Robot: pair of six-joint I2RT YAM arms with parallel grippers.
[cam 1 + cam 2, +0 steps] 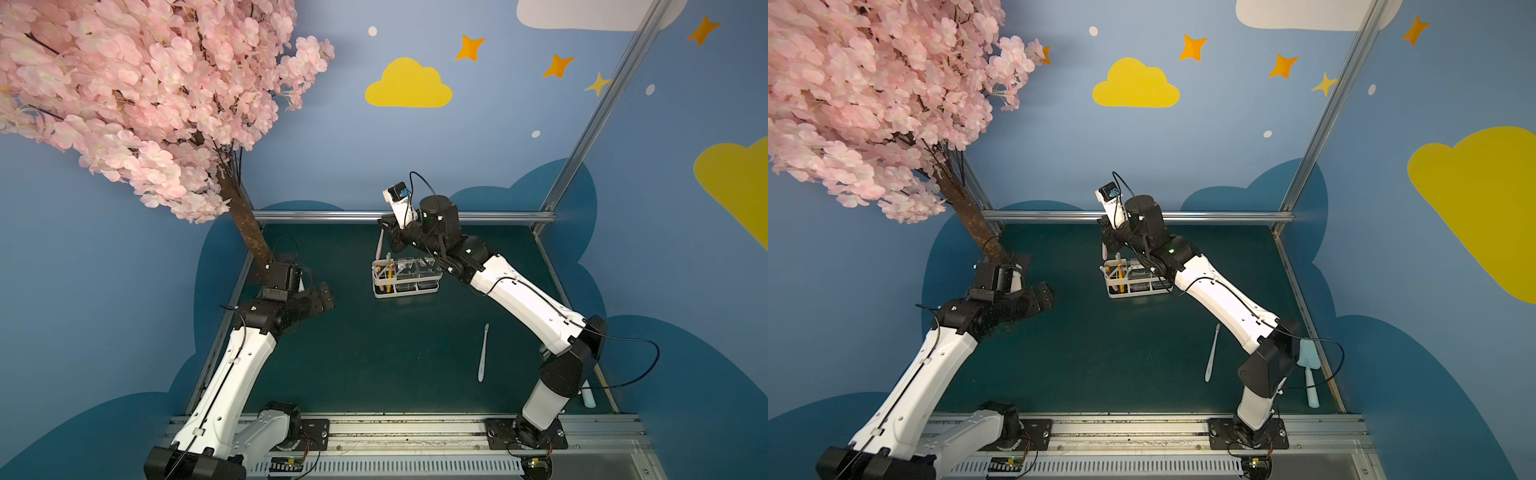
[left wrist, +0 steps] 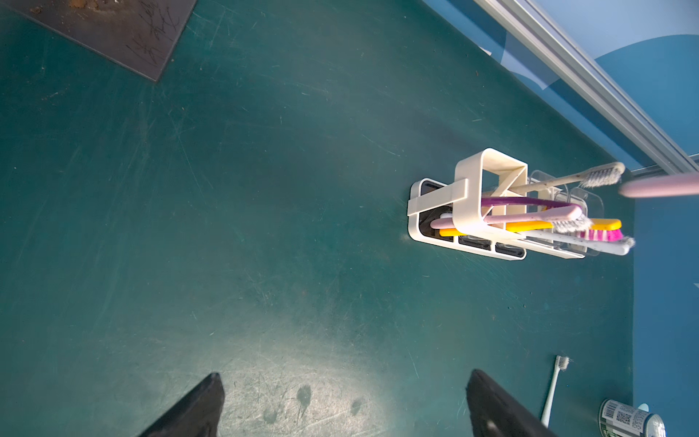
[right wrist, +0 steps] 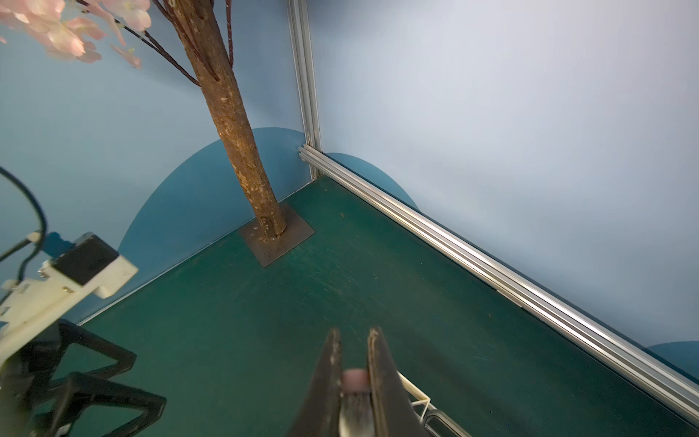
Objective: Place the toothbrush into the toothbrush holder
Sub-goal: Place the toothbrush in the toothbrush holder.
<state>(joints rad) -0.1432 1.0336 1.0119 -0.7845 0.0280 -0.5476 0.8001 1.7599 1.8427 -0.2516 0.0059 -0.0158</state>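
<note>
**Right arm holding a pink toothbrush just above the holder's slotted end**

The jaws of the right arm (image 1: 523,299) are pinching narrow on a pink toothbrush (image 1: 379,246), gripping it near its upper end. The toothbrush is hanging almost upright, leaning only slightly, with its rounded lower end pointing down. From the jaws, the toothbrush holder (image 1: 406,294) is lying below and a little nearer the robot. It is standing on the green desk (image 1: 374,365), with its slotted end closest to the hanging toothbrush and its clear cups running off toward the right arm.

The lower tip is hovering just beside that slotted end on its far side. It is level with the heads of the brushes standing there and is not yet inside the frame. The coming move is probably a small shift toward the slots, then a straight descent along the toothbrush's own length.

The jaws of the left arm (image 1: 249,353) are standing wide and empty, well apart from the holder, so the right arm is clearly the nearer one. A white toothbrush (image 1: 483,353) is lying flat on the desk, well apart from the holder.
</note>
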